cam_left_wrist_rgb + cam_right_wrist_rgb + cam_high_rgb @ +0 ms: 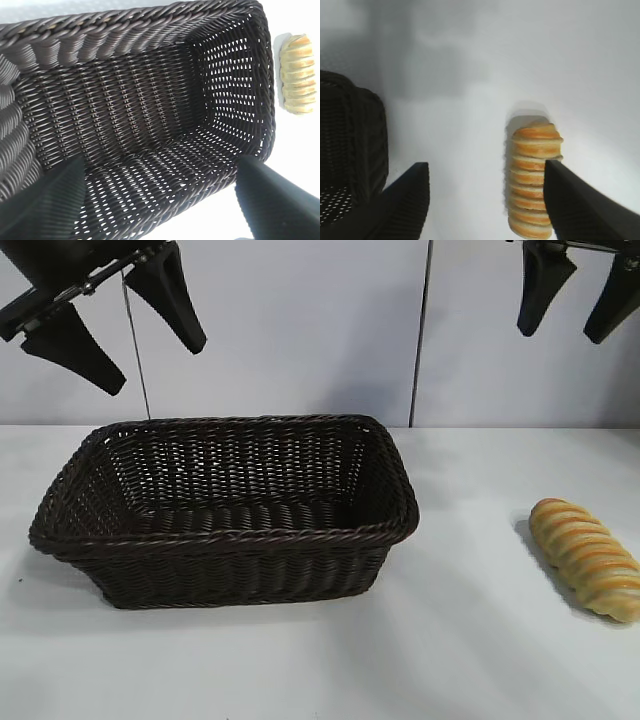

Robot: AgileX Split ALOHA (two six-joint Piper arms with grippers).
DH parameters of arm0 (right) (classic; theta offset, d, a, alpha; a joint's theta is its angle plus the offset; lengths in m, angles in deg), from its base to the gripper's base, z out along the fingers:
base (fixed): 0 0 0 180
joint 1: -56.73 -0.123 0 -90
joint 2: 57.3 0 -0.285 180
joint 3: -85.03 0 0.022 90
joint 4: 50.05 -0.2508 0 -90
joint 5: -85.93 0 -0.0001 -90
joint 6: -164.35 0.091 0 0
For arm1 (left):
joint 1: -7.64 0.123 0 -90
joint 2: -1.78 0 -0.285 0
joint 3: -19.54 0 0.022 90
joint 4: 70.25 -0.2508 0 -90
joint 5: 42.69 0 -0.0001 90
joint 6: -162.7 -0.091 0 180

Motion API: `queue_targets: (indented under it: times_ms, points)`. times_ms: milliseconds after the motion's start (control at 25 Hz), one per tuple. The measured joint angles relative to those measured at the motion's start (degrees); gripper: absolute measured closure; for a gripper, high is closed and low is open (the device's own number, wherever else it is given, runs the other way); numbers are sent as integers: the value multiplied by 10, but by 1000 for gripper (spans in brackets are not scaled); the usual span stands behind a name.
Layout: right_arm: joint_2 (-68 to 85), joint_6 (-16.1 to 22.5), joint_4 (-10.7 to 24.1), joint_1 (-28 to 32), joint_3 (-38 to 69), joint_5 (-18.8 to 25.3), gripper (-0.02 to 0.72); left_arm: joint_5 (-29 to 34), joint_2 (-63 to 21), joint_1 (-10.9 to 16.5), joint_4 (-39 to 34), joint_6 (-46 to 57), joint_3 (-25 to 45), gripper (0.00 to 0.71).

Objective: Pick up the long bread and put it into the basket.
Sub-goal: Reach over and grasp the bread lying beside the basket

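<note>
1. White and smooth, the tabletop [470, 660] carries only two things, each casting a soft shadow on it.
2. Behind the tabletop stands a pale wall of flat panels, with a dark vertical seam [421, 335] to the right of the middle and a thin dark line [137, 350] toward the left.
3. Dark brown wicker makes up the basket [225, 575], which sits left of centre on the tabletop, its braided rim running all round and its inside bare.
4. On the tabletop at the far right lies the bread [587, 557], golden with orange-brown stripes, well apart from the basket and angled with one end nearer the front edge.
5. High at the upper left hangs the left hand [115, 330], above the basket's left end, fingers spread wide and holding nothing; its wrist view looks down into the basket [150, 115], with the bread [298, 75] beyond the basket's end wall.
6. At the upper right hangs the right hand [580, 300], above the bread, fingers apart and holding nothing.
7. In the right wrist view the bread [532, 185] lies between the two dark fingers, closer to one of them, with the basket's corner [355, 140] off to the side.
</note>
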Motion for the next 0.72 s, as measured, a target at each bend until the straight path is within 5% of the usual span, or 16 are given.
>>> queue_targets:
  times_ms: [320,720]
  points:
    - [0,1,45,0,132,-4,122,0,0,0,0,0,0,114]
    - [-4,42,60,0,244,-113,122,0,0,0,0,0,0,114]
